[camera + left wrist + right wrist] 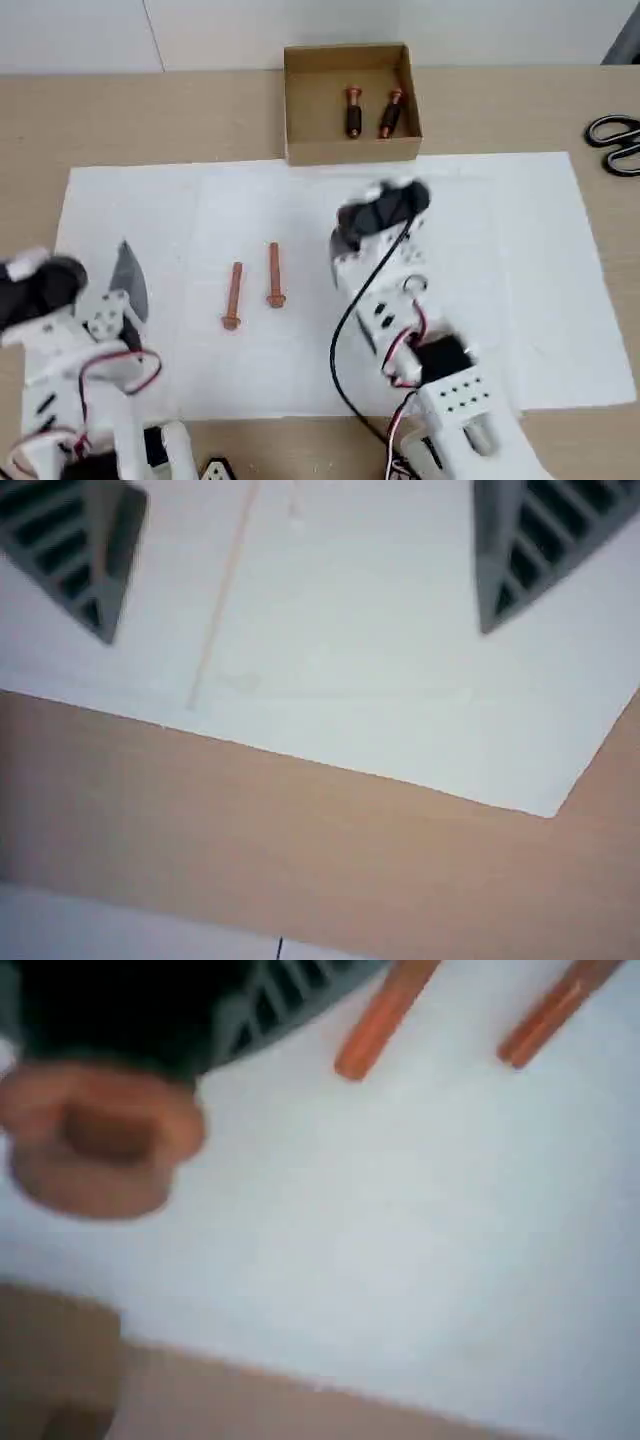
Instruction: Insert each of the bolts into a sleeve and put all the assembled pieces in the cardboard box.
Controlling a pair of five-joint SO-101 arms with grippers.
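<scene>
no text, label or number can be read anywhere.

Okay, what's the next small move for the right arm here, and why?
Probably carry the right gripper over to above the brown cardboard box and let go there. It appears to hold a copper-headed bolt in a black sleeve, and two such assembled pieces already lie in the box. The two bare copper bolts on the white paper can wait.
</scene>
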